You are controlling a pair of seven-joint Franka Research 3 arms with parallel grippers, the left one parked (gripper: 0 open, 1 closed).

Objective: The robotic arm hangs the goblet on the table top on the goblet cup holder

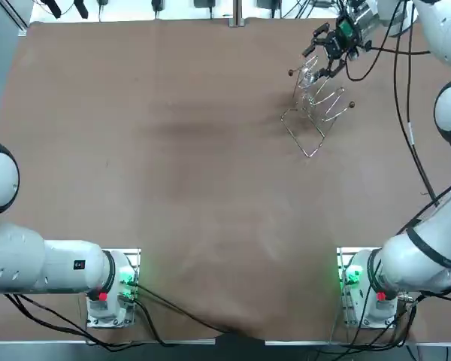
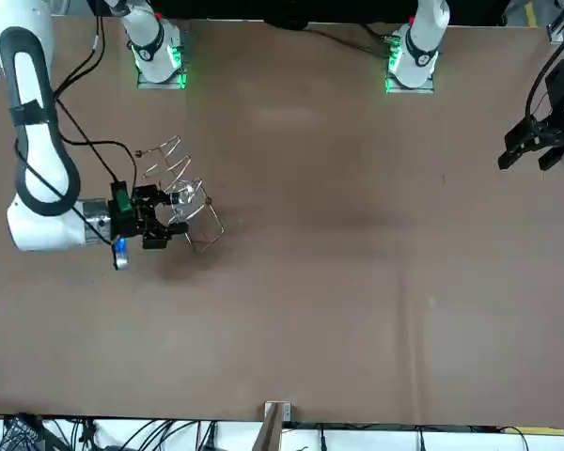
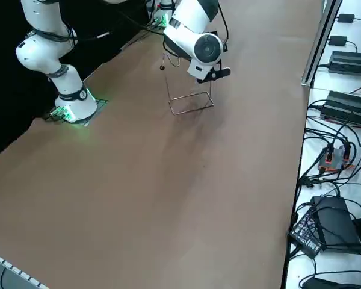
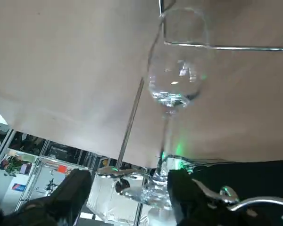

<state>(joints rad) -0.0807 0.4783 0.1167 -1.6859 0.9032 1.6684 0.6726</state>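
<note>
The clear goblet [image 4: 175,82] hangs among the arms of the wire goblet holder [image 1: 314,113] at the table's far right. Its stem runs back to a foot [image 4: 148,195] that rests on the holder's wires. My right gripper [image 4: 129,181] is open, one black finger on each side of that foot; one finger [image 4: 74,190] stands clear of the glass. From overhead the gripper [image 1: 325,47] is just beyond the holder, with the goblet [image 1: 310,75] in front of it. In the front view the gripper [image 2: 172,219] sits at the holder [image 2: 174,174] beside the goblet [image 2: 181,195].
The holder's rectangular wire base [image 3: 192,102] lies flat on the brown tabletop [image 1: 173,165]. My right arm's cables [image 1: 406,90] trail along the table's right side. Power bricks and cables [image 3: 343,66] sit on a white surface beyond the table's far edge.
</note>
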